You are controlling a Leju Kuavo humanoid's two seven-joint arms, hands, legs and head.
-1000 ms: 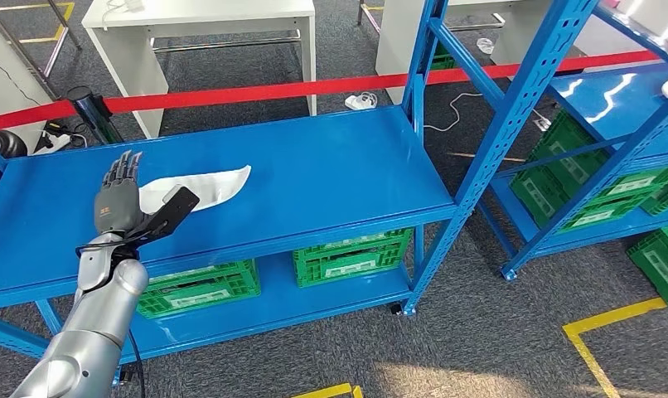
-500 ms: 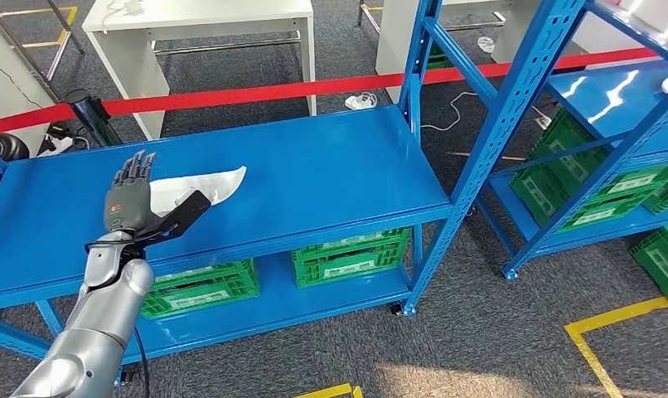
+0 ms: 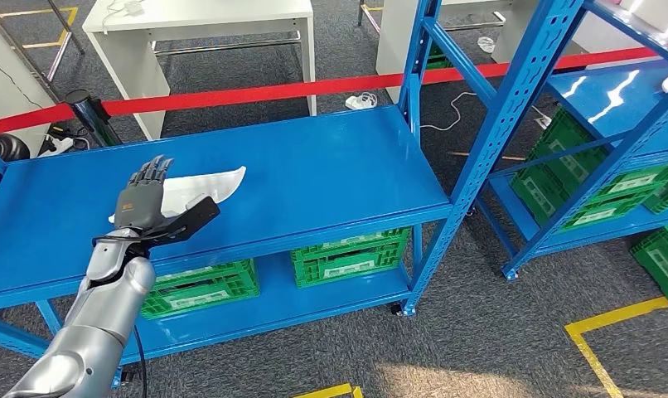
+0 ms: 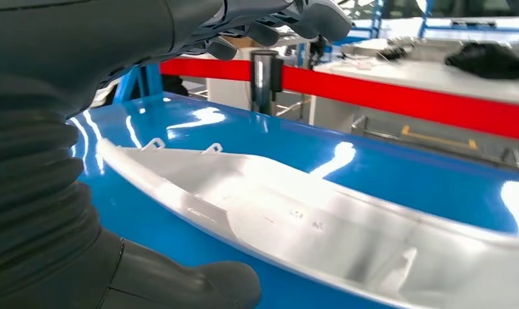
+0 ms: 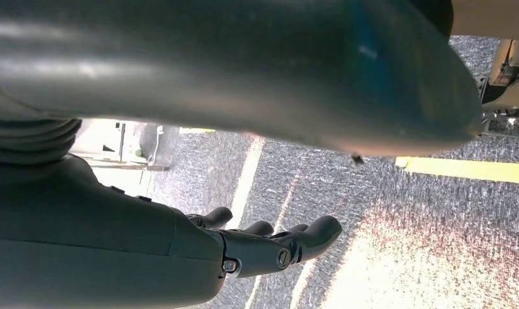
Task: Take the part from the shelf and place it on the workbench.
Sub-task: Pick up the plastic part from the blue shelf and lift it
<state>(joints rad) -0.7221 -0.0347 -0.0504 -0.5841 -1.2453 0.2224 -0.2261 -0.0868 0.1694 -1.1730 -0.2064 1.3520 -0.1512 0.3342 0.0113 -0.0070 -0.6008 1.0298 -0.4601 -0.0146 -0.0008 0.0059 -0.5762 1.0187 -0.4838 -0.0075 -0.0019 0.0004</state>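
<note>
A long white curved plastic part [image 3: 200,184] lies flat on the blue shelf's top board [image 3: 331,174], left of middle. My left hand [image 3: 152,204] hovers over its near end, fingers spread above it and thumb stretched toward the shelf's front edge, holding nothing. In the left wrist view the part [image 4: 321,225] stretches away between the fingers [image 4: 308,16] and the thumb [image 4: 186,286], with small tabs on its far rim. My right hand [image 5: 270,248] hangs beside my body above the carpet, fingers loosely extended and empty.
Green crates [image 3: 351,255] sit on the shelf's lower board. A second blue rack [image 3: 621,116] with more green crates stands to the right. A red barrier tape [image 3: 256,91] runs behind the shelf, with white tables [image 3: 198,21] beyond it. Yellow lines [image 3: 600,332] mark the carpet.
My left hand has moved forward and to the right over the part's near end, dropping closer to it. The part has not moved.
</note>
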